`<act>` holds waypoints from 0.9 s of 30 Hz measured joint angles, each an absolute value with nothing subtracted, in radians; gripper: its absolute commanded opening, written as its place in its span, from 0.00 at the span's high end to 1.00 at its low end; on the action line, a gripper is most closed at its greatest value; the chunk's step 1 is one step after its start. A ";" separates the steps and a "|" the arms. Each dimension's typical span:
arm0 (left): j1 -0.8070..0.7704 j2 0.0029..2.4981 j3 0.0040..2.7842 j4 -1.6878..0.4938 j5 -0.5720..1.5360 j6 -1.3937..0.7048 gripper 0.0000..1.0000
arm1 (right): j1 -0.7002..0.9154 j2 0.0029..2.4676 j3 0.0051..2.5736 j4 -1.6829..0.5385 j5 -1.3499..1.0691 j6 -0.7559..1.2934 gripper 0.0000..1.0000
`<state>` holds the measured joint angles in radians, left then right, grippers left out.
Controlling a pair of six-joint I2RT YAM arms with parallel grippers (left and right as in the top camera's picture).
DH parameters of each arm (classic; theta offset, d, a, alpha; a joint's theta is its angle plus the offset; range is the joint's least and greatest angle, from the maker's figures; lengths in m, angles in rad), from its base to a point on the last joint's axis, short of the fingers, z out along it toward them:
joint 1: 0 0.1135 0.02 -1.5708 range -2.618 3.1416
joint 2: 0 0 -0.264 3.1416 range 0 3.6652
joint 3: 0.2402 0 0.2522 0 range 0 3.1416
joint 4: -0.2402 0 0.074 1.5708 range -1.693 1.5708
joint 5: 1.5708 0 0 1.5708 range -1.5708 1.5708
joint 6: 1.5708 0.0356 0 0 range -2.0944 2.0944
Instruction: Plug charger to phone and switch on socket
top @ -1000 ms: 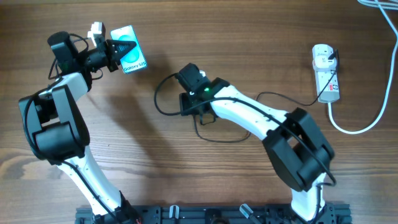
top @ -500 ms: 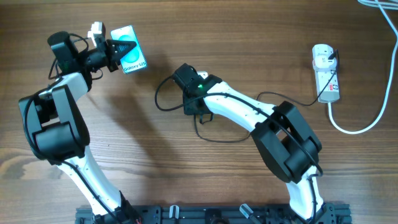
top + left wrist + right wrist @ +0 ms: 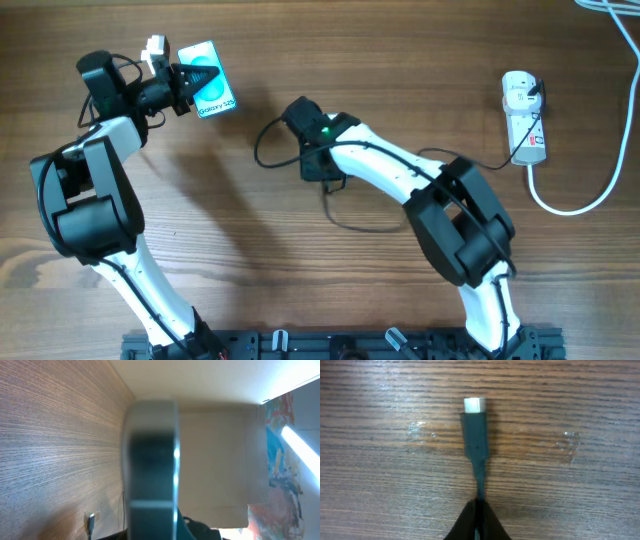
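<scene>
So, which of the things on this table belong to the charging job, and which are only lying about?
For the job:
small turquoise-screen smartphone, held in the left gripper
thin black charger cable with plug tip, pinched by the right gripper
white elongated power strip with red-marked switch
thick white cord curving along the right side of the wooden table

Only lying about:
nothing
</scene>
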<state>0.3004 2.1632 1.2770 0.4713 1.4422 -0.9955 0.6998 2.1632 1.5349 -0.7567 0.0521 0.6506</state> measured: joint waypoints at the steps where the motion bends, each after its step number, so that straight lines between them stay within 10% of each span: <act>1: 0.300 2.163 1.277 0.471 1.442 -0.995 0.96 | 0.692 2.164 1.536 -0.757 0.036 0.651 0.96; 27: 0.123 2.163 1.277 0.448 1.475 -0.996 0.96 | 0.535 1.705 1.318 -0.733 -0.519 0.232 0.96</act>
<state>0.1226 2.1632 1.2770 0.4484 1.4746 -0.9958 0.5350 1.7046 1.3178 -0.7334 -0.5186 0.2317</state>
